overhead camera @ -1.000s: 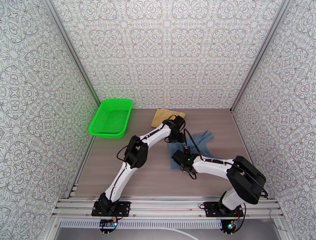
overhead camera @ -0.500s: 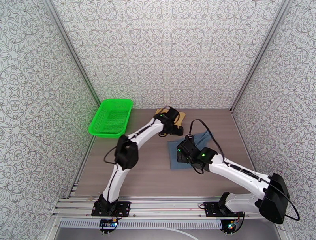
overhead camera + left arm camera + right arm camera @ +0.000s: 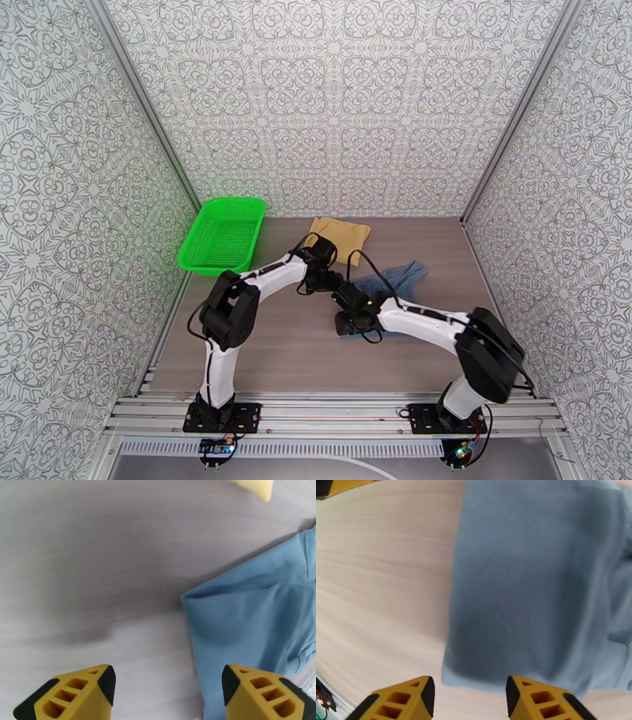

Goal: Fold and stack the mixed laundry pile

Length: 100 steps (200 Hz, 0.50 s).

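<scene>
The slate blue-grey tank top (image 3: 399,278) lies rumpled on the bench (image 3: 276,347). The left tool (image 3: 168,681), spread wide and empty, hangs at the tank top's far-left corner. The right tool (image 3: 470,689), also spread and empty, hangs over its near-left edge. The mustard cloth (image 3: 340,231) lies flat beyond the tank top, apart from it.

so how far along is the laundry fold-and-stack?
Done: the mustard cloth looks folded, lying flat at the far edge of the table. In hand: nothing gripped; the left tool and right tool hang open at the edges of the blue tank top, which looks partly folded. Left: finish that fold, then stack the two; they lie apart.
</scene>
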Available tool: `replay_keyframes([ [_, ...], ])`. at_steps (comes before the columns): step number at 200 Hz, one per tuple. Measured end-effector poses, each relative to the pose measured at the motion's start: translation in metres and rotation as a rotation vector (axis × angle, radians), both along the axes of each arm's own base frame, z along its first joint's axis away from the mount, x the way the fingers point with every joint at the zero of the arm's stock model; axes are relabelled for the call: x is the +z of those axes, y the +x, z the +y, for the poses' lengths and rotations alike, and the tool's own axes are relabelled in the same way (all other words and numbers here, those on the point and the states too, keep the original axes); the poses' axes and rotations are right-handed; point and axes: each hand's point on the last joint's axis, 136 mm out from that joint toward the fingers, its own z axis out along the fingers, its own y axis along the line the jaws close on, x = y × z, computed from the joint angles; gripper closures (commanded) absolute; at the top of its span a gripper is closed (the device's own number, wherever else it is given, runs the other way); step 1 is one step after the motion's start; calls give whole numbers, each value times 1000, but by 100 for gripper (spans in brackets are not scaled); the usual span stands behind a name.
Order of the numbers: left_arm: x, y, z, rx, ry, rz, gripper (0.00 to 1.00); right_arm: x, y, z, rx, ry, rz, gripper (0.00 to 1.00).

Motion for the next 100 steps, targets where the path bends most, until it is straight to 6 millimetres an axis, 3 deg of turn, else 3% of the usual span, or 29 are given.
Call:
replay_keyframes([
  [17,-13,1,-4,-4,1,10,27,-12,1,1,-7,-22,21,56],
  [37,-14,5,-2,23,-2,13,40,-18,4,4,-18,-38,22,64],
  [53,-16,7,1,35,4,17,66,-29,4,4,-25,-67,37,69],
  [73,-22,11,6,50,19,17,100,-28,8,9,-27,-66,33,74],
  [100,-23,17,0,48,-1,6,100,-29,9,13,-20,-65,27,79],
])
